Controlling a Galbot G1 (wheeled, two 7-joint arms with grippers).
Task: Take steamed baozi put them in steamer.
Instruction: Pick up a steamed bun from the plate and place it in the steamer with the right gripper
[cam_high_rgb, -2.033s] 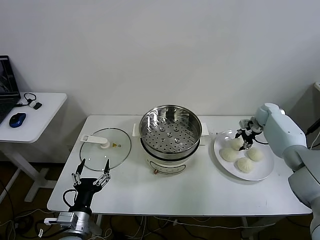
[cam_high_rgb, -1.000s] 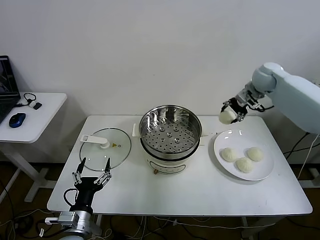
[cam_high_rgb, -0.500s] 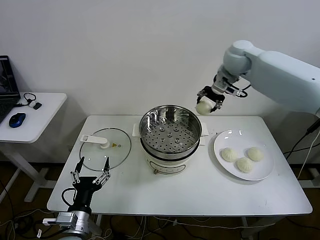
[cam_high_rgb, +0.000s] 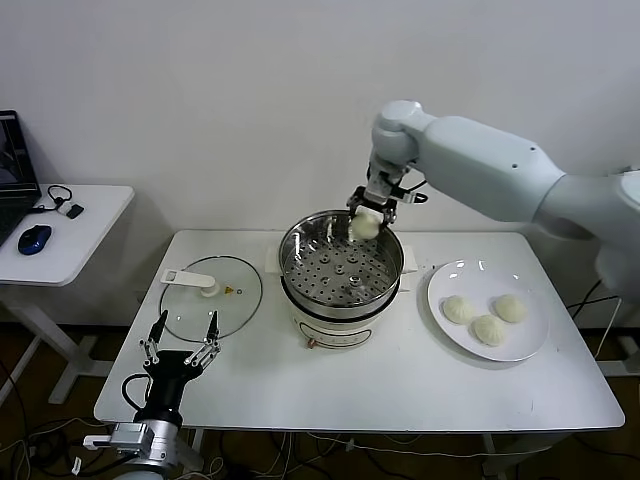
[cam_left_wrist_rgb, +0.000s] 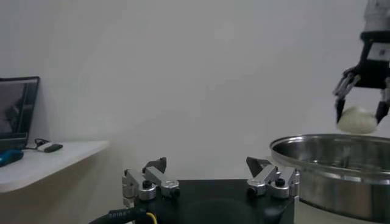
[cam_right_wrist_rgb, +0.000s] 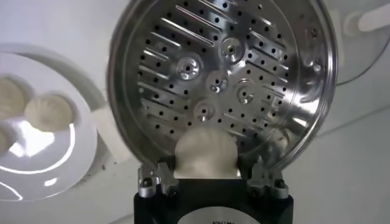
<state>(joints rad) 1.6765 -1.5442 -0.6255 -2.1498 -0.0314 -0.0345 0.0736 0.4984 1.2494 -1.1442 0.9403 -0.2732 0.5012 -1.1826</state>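
Left gripper (cam_high_rgb: 182, 352): idle at lower left of the head view, fingers spread, holding nothing.
Plate (cam_high_rgb: 531, 336): right of centre, carrying three baozi.
Steamer (cam_high_rgb: 341, 262): centre, basket empty.
Right gripper (cam_high_rgb: 368, 215): above the steamer's far rim, pinching one bun.
Held baozi (cam_high_rgb: 365, 226): between the fingers; probably light, soft and easily dented, so grip gently across its sides.

A plain white wall (cam_high_rgb: 200, 90) backs the white table (cam_high_rgb: 400, 390) (a side desk (cam_high_rgb: 60, 240) stands left).
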